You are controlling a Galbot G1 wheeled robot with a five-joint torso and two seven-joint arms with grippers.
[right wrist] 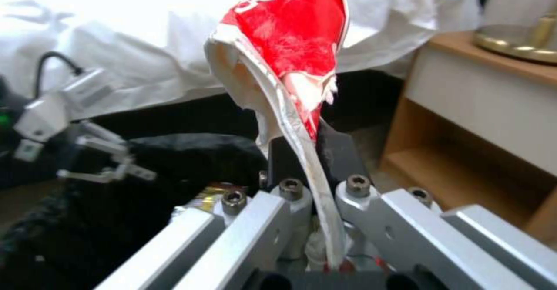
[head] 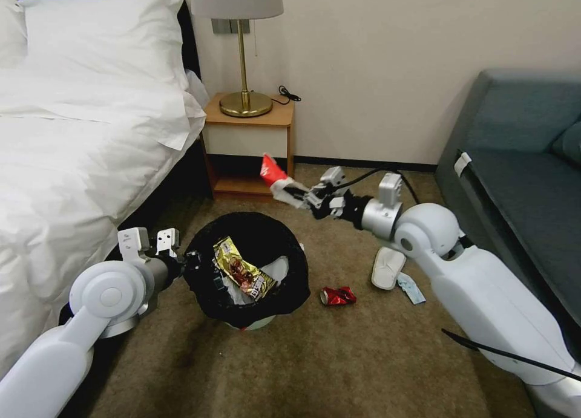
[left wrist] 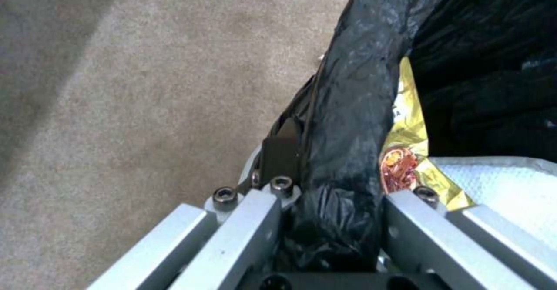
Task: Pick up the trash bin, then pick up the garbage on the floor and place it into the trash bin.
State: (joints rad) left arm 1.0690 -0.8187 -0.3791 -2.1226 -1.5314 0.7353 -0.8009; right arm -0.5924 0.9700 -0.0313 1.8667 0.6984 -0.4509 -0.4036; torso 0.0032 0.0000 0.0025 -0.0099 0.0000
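The left gripper [head: 192, 264] clamps the rim of the bin [head: 248, 267], held just above the carpet. The right gripper [head: 301, 195] pinches a red-white wrapper [head: 273, 171] by its lower edge, beyond the bin. The wrapper looks light, thin and floppy.

Bed [head: 78, 121], nightstand [head: 249, 146] with lamp [head: 242, 49], sofa [head: 520, 164].

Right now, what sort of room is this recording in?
Most likely a hotel bedroom: a bed with white linen, a wooden nightstand carrying a brass lamp, and a grey-blue sofa on brown carpet.
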